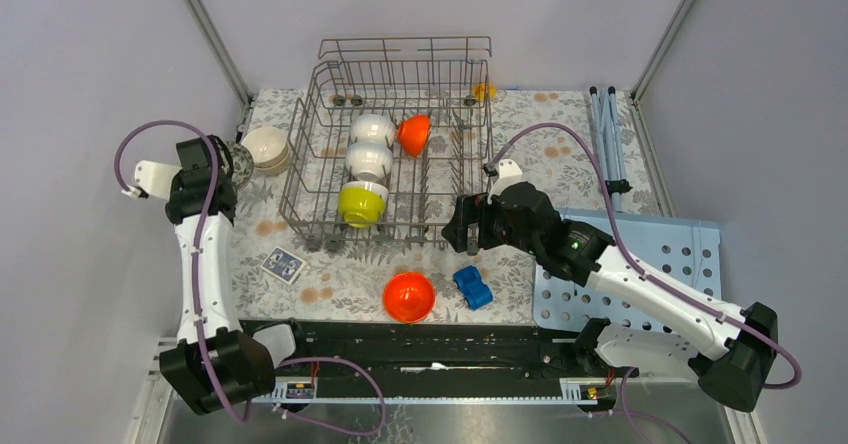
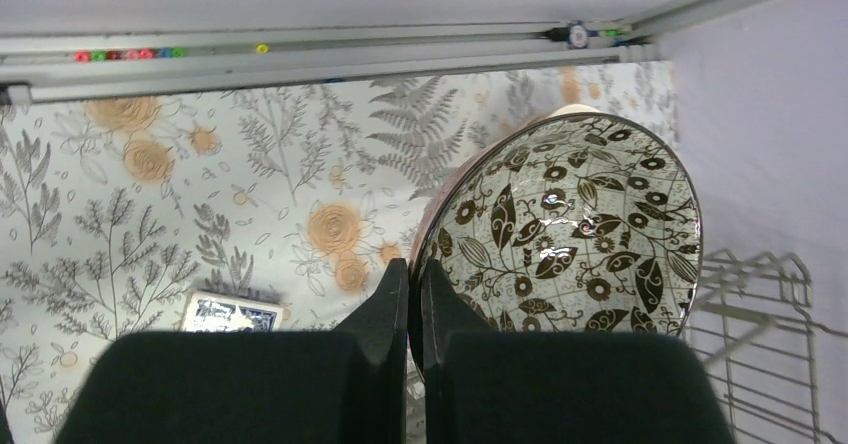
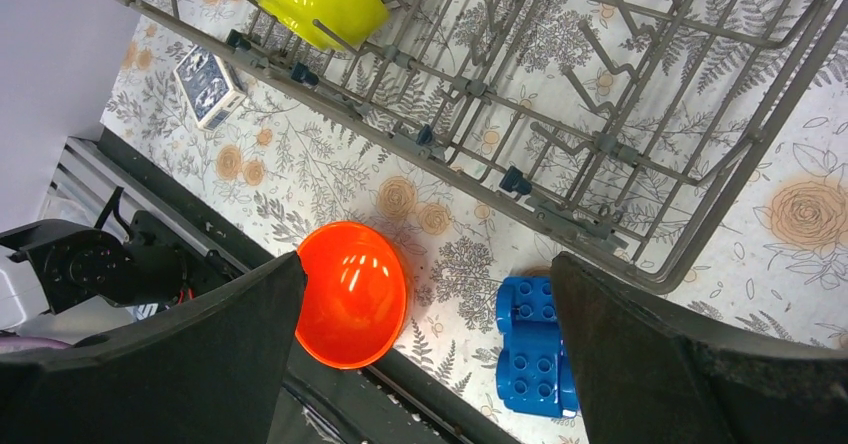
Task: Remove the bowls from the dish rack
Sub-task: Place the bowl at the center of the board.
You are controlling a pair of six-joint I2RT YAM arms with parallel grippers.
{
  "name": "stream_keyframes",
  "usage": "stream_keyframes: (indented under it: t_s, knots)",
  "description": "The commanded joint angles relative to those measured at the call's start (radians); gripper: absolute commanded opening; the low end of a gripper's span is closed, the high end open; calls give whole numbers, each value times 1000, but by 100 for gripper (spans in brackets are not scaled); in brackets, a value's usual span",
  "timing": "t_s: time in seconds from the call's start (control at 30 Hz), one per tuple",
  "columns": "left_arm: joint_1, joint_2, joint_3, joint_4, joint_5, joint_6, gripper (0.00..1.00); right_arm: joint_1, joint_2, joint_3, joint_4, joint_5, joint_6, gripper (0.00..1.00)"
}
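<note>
The patterned bowl (image 2: 570,234) is hanging at the top view's upper left, outside the dish rack (image 1: 305,164) and just beside the cream bowl (image 1: 267,148). The left tool (image 2: 413,304) is pinching its rim tight. Such a thin pinch is risking a slip or a knock against the cream bowl. The right tool (image 1: 460,229) is gaping wide, holding nothing.

Grey wire dish rack (image 1: 405,59) mid-worktop, loaded with two white bowls (image 1: 370,129), a yellow-green bowl (image 1: 362,204) and an orange bowl (image 1: 414,134). Left gripper (image 1: 229,164) holds a dark-patterned bowl (image 1: 240,161) left of the rack, just beside a cream bowl (image 1: 266,148). Right gripper (image 1: 458,226) sits at the rack's near-right corner. Second orange bowl (image 1: 408,297) and blue toy car (image 1: 472,287) lie on the floral worktop (image 1: 560,154) in front.
</note>
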Motion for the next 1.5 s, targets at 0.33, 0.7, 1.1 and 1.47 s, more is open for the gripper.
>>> stream_keyframes:
  t_s: [0.33,0.7,1.1,1.47]
  knots:
    - [62,159,-222,214,17,-107,0,3,-90,-16,64,3,-49,100]
    - [67,277,-255,318,19,-144,0,3,-44,18,77,-30,-5,100]
    - [68,350,-305,434,16,-212,0,3,42,61,40,-46,8,100]
    - [29,418,-293,459,-12,-174,1,3,-17,48,16,-8,25,100]
